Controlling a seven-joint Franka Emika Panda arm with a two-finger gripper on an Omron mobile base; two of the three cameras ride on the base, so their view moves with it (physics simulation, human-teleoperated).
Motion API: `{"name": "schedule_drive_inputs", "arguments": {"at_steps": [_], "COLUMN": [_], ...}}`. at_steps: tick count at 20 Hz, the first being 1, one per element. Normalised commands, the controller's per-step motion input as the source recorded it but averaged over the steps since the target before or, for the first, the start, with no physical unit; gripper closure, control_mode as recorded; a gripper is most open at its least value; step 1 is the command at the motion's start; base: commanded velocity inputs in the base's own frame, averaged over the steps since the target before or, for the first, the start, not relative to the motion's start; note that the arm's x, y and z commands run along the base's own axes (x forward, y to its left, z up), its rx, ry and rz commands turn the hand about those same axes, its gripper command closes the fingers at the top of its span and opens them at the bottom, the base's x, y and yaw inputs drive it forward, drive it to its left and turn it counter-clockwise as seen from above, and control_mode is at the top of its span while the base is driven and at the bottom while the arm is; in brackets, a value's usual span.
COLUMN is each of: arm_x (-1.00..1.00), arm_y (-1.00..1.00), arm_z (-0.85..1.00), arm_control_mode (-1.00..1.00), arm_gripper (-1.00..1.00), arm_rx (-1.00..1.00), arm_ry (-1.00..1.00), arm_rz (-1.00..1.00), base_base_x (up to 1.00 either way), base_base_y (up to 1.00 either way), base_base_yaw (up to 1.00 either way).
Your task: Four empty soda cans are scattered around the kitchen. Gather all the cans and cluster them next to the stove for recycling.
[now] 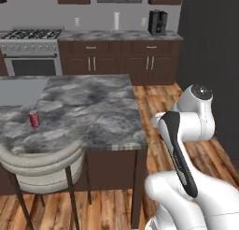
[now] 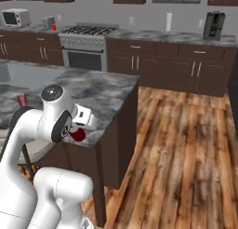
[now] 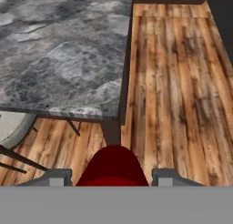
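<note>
The fingers clamp a red soda can, long axis unclear, past the tabletop corner; another can stands upright there.

Marble island, stool, coffee maker

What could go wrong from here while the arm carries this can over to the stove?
1. The gripper is shut on a soda can that hangs over the island corner and wood floor; a slip would likely drop it to the floor.
2. The stove is across the room, so jolts on the drive may loosen the hold.
3. Another can sits on the island; a low swing could topple it.
</note>
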Motion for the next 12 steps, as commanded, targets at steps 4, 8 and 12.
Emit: {"name": "schedule_drive_inputs", "arguments": {"at_steps": [4, 8, 12], "arm_x": [0.0, 0.0, 0.0], "arm_y": [0.0, 0.0, 0.0], "arm_z": [0.0, 0.0, 0.0], "arm_control_mode": [1.0, 1.0, 1.0], "arm_gripper": [1.0, 1.0, 1.0], "arm_rx": [0.0, 0.0, 0.0], "arm_ry": [0.0, 0.0, 0.0], "arm_rz": [0.0, 0.0, 0.0], "base_base_x": [0.28, 0.72, 1.0], "base_base_y": [-1.0, -1.0, -1.0], "base_base_yaw": [0.13, 0.12, 0.11]}}
